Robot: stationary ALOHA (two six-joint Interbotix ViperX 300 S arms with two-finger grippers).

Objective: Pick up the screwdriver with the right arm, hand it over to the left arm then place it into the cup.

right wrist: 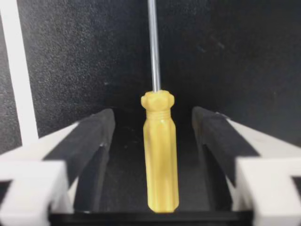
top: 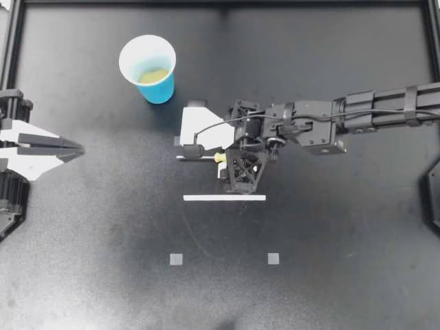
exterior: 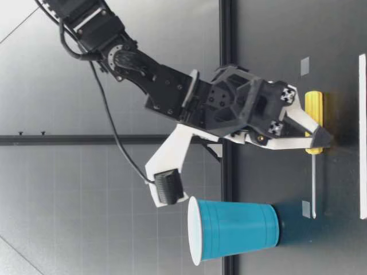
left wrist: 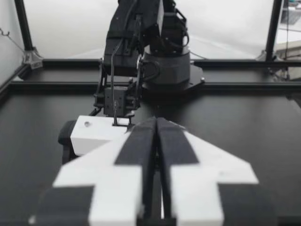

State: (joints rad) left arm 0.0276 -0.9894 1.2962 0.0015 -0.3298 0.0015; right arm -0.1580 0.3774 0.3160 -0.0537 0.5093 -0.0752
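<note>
The screwdriver (top: 220,157), with a yellow handle and a thin metal shaft, lies flat on the black table. My right gripper (top: 232,159) points down over its handle. In the right wrist view the handle (right wrist: 160,155) lies between the open fingers (right wrist: 94,136) with a gap on each side. The low view shows the fingertips (exterior: 318,137) down at the handle (exterior: 313,103). The blue cup (top: 148,67) stands upright beyond the shaft tip, also seen as the cup (exterior: 235,229). My left gripper (top: 69,146) waits shut at the table's left, well apart, with nothing in it (left wrist: 156,123).
A white tape strip (top: 224,198) lies just in front of the screwdriver. Two small grey squares (top: 177,259) (top: 273,258) mark the table nearer the front. Black frame rails (top: 220,3) border the table.
</note>
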